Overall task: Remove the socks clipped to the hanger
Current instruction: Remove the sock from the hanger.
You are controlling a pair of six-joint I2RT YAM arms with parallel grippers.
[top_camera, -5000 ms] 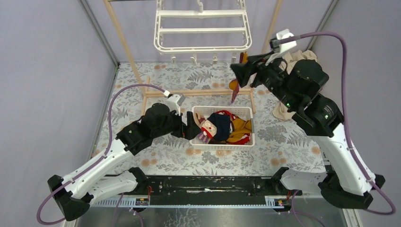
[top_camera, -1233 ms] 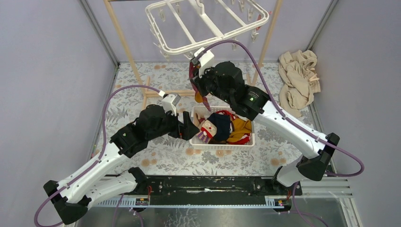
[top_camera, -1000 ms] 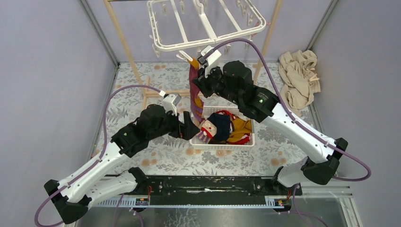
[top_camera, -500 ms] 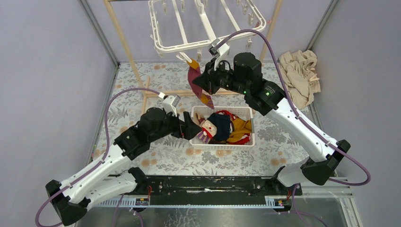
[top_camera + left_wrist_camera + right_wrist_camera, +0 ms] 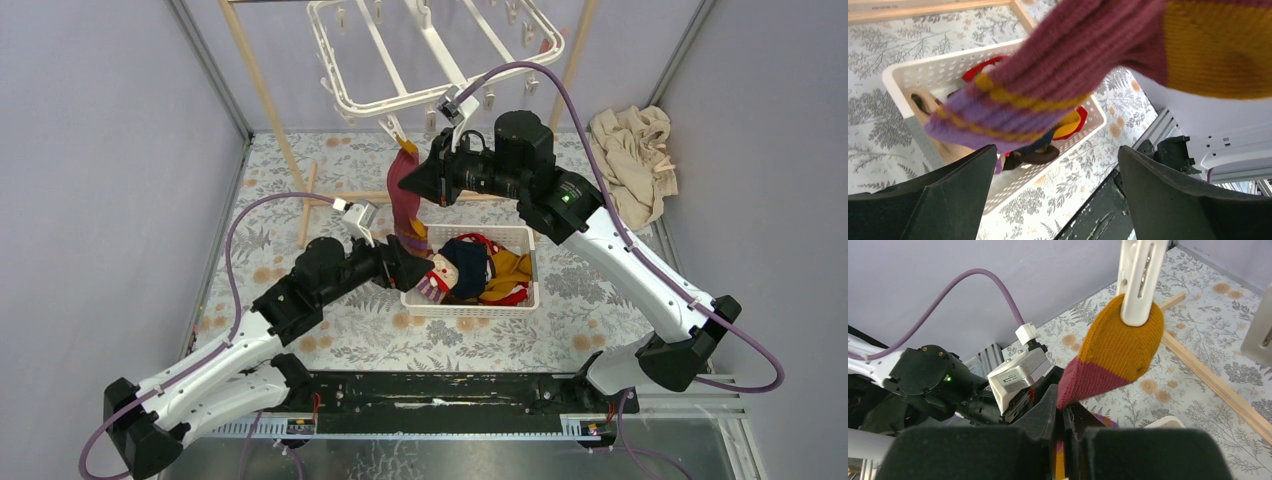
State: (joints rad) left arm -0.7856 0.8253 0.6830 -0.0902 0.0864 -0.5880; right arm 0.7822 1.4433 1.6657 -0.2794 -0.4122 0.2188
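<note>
Fern-print tablecloth [image 5: 300,200] and grey walls, seen from the top view. Hanger [image 5: 352,101], upper centre, hangs tilted. One sock [image 5: 404,188] (maroon, w/ mustard toe and purple-striped cuff) hangs from a clip [image 5: 1138,275] at the hanger's lower edge, held by its toe.

My right gripper [image 5: 420,186], centre of frame, sits approx. mid-sock. In the wrist view its jaws are pressed together on the maroon part, just below the mustard toe.

My left gripper [image 5: 408,262], below the sock at the basket's left end, has its jaws spread wide and holds nothing. The striped cuff hangs just ahead of the gap in its wrist view; whether they touch I cannot tell.

Basket [image 5: 470,230], lower centre, holds other socks [image 5: 480,272]. A beige cloth [image 5: 630,160] lies at far right.
</note>
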